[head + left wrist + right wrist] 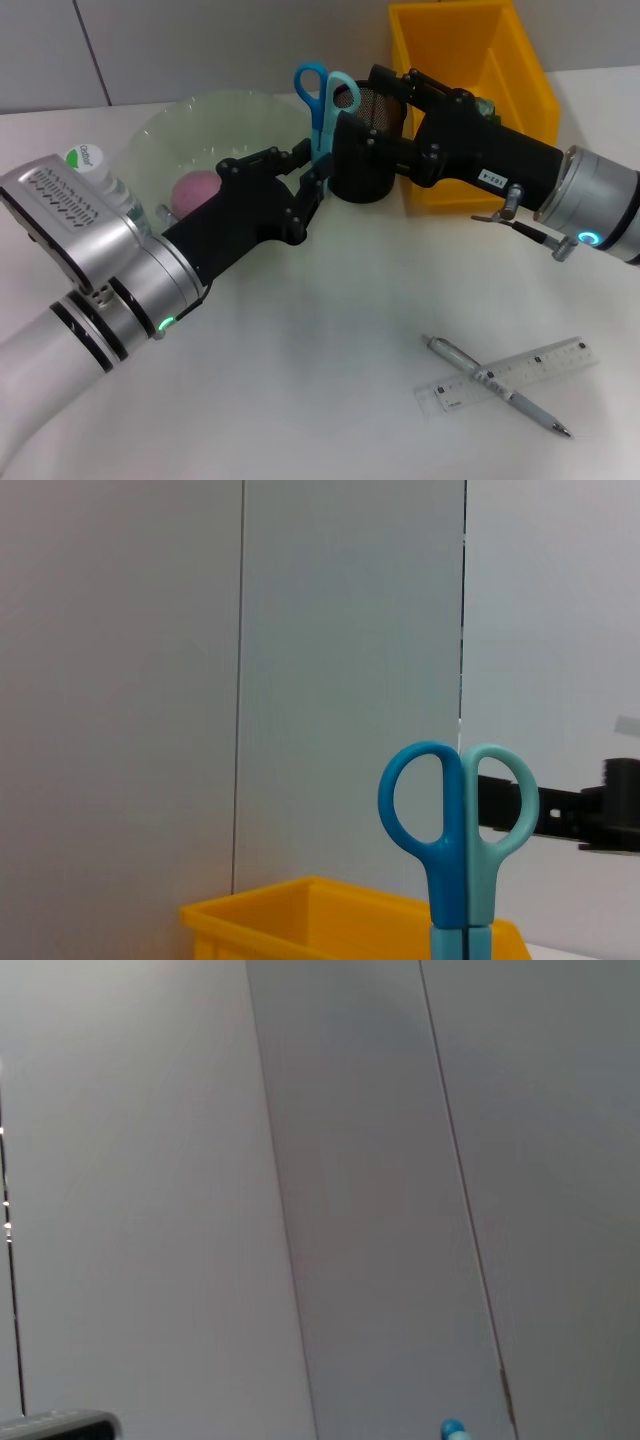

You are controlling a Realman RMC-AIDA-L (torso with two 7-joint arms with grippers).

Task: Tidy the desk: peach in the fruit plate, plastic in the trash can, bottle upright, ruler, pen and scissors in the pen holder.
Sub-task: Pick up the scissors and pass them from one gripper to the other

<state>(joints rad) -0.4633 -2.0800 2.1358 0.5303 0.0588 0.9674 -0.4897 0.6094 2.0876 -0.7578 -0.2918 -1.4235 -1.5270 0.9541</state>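
Blue scissors [325, 105] stand up straight with their two round handles on top, and their blades point down beside the black mesh pen holder [360, 150]. The left claw [305, 180] sits just beside the pen holder, and its black fingers [300, 160] close in on the lower part of the scissors, so it looks like it is holding them. The right claw [375, 135] comes in from the other side and is wide open beside the pen holder, not gripping it. In the left wrist view the scissors [458, 845] stick up in front of a grey wall, with the yellow bin [320, 920] low behind them. That yellow bin [480, 90] is right behind the right claw on the white tabletop [300, 380]. A pale green plate [215, 135] is behind the left claw, and a pink peach [195, 190] lies in it, partly hidden by the arm. A white bottle [95, 165] with a green label stands upright behind the left arm. Well apart from both claws, near the front of the tabletop, a silver pen [495, 385] lies across a clear ruler [520, 372], and the two make a cross. The right wrist view shows mostly the grey wall, with just the tip of a blue handle at its edge.
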